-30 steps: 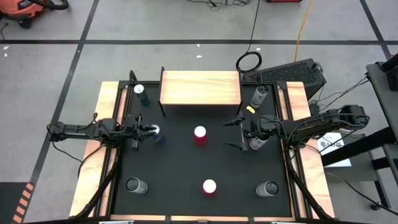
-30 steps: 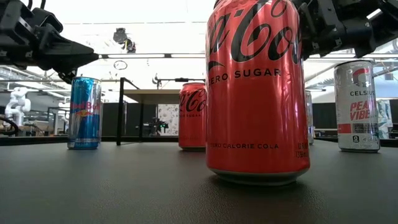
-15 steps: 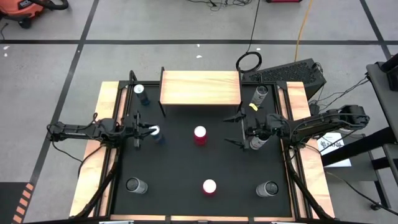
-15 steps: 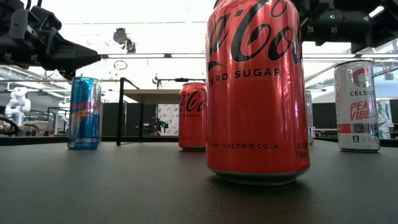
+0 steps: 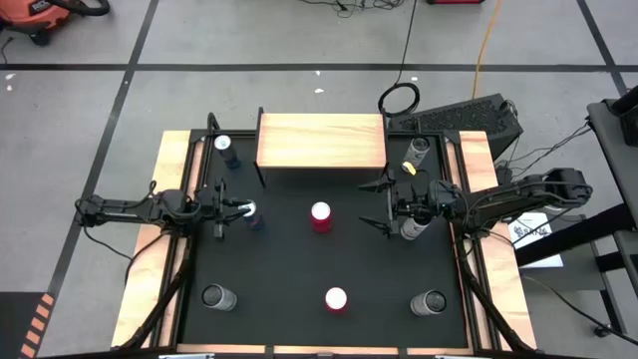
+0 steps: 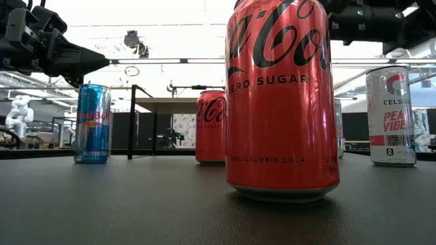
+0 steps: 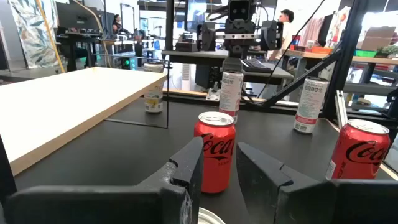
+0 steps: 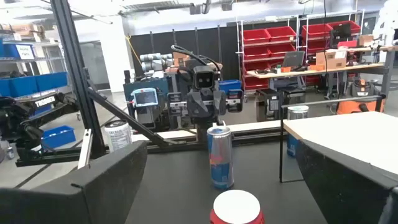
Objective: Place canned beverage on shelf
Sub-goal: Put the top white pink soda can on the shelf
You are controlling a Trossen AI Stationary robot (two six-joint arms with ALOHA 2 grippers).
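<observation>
The shelf (image 5: 321,140), a light-wood board on thin black legs, stands at the table's far middle with nothing on it. A blue slim can (image 5: 251,211) stands upright left of centre; it also shows in the low view (image 6: 92,122). My left gripper (image 5: 237,207) hovers level just above the can's top (image 7: 208,218), pointing toward the table's right, its fingers (image 7: 189,168) a narrow gap apart. A red cola can (image 5: 320,216) stands at the centre. My right gripper (image 5: 382,206) is wide open and empty to its right, pointing at it (image 8: 236,208).
A second red can (image 5: 335,298) stands near the front edge, with silver cans at the front left (image 5: 217,296) and front right (image 5: 429,302). A silver can (image 5: 411,229) stands under my right arm. A blue can (image 5: 227,150) and a pale can (image 5: 417,150) flank the shelf.
My right gripper has risen a little and has turned from tilted to level, staying wide open. My left gripper has stayed still above the blue can. No can has moved.
</observation>
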